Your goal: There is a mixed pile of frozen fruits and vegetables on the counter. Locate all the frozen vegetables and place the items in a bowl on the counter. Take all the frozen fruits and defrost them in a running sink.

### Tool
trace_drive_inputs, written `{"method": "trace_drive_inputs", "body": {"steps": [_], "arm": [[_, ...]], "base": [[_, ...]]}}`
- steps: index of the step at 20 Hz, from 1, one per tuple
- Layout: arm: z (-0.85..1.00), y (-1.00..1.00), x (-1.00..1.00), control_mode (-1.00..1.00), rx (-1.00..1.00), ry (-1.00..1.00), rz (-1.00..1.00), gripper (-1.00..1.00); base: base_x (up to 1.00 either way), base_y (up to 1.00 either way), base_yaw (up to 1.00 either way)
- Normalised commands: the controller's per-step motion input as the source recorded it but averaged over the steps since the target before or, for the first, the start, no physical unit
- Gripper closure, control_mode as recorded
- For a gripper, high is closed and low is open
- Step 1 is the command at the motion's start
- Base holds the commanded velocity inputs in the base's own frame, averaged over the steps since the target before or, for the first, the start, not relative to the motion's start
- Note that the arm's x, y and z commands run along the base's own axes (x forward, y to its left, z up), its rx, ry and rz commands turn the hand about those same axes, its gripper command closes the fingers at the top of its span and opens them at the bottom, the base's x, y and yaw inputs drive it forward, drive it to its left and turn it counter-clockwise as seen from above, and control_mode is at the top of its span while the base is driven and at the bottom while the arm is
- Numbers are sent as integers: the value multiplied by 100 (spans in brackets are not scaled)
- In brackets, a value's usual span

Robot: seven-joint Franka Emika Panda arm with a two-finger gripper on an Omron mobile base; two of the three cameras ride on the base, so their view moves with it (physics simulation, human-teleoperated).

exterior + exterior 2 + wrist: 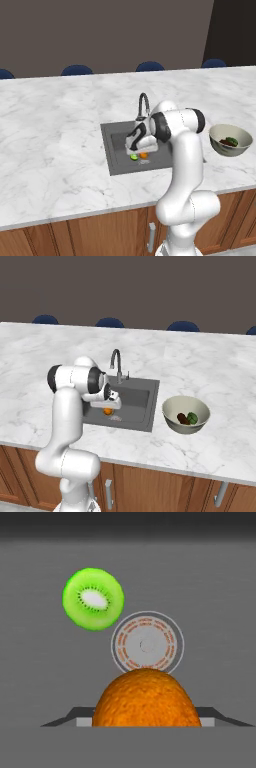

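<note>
My gripper (pixel 141 151) hangs low inside the dark grey sink (pixel 117 150), shut on the orange fruit (pixel 144 155), which rests close above the basin floor. From the hand view the orange fruit (pixel 145 699) fills the space between the fingertips, right in front of the round drain (pixel 147 643). The lime-green fruit (pixel 93 598), a kiwi slice, lies on the sink floor (pixel 215 612) just left of the drain, and beside the orange (pixel 134 157). The beige bowl (pixel 220 131) stands on the counter (pixel 50 125) to the right of the sink and holds the dark brown vegetable (pixel 183 418) and the dark green vegetable (pixel 192 417).
The thin curved faucet (pixel 143 102) rises at the back rim of the sink, just behind my hand. Blue chair backs (pixel 76 70) line the counter's far side. Brown cabinet fronts (pixel 150 486) run below the near edge.
</note>
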Motion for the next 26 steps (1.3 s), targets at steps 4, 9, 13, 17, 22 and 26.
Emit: {"method": "trace_drive_inputs", "body": {"steps": [4,9,13,17,22,26], "arm": [[-36,-28,36,-100,1,-3,0,100],[-29,-31,45,-100,1,-5,0,100],[-26,-16,48,-100,0,-7,0,100],[-33,-12,46,-100,0,-8,0,100],[-44,-18,40,-100,0,-9,0,100],[-24,-8,29,-100,0,0,0,-100]], "base": [[0,0,0],[0,0,0],[0,0,0],[0,0,0],[0,0,0],[0,0,0]]}}
